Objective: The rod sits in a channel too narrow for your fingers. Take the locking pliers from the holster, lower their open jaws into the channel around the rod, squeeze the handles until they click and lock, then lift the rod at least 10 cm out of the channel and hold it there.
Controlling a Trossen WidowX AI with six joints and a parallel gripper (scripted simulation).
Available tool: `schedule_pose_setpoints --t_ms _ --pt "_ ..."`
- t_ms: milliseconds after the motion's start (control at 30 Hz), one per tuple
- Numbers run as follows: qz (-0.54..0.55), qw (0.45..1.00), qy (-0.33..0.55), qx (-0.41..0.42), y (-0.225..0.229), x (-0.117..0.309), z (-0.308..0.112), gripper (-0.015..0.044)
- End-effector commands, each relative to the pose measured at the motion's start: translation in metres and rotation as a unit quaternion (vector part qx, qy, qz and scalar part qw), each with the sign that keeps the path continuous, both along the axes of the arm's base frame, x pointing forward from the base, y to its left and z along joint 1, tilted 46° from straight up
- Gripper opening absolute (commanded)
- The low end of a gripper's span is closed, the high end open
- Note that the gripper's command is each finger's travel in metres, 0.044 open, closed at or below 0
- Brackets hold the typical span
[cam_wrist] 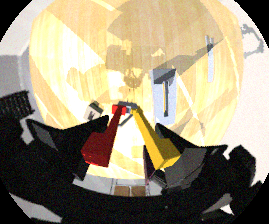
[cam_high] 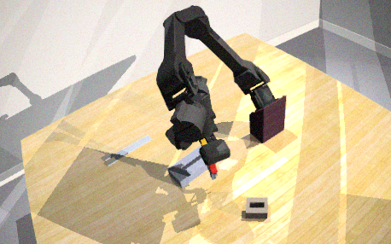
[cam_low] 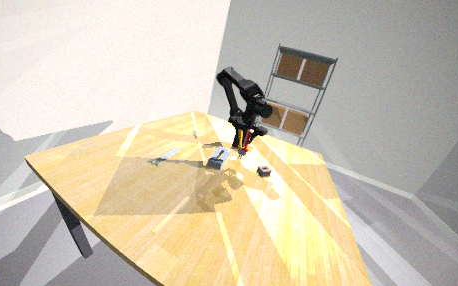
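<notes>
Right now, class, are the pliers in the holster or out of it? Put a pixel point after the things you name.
Out. The pliers (cam_high: 213,169) (cam_low: 246,142) (cam_wrist: 160,154) are in the gripper (cam_high: 214,151) (cam_low: 245,131) (cam_wrist: 132,121), handles between its fingers, and the holster (cam_high: 257,215) (cam_low: 264,172) (cam_wrist: 97,106) stands apart from them.

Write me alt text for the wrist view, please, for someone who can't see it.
Pliers with one red and one yellow handle are held in the black hand, jaws pointing away over a wooden table. Beyond, a pale channel block appears right, a small slotted block left.
</notes>
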State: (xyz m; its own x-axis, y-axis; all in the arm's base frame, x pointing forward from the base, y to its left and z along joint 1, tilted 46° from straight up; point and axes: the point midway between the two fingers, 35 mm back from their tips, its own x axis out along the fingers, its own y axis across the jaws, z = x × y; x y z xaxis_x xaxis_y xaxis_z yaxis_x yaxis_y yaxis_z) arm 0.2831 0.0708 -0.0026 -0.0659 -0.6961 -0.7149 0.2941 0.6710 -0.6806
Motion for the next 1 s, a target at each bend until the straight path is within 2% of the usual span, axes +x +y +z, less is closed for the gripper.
schedule_pose_setpoints --t_ms 0,967 --pt "0.013 1.000 0.007 0.001 -0.005 0.000 0.008 0.0317" --pt "0.069 0.996 0.063 -0.001 -0.044 -0.003 0.040 0.0317"
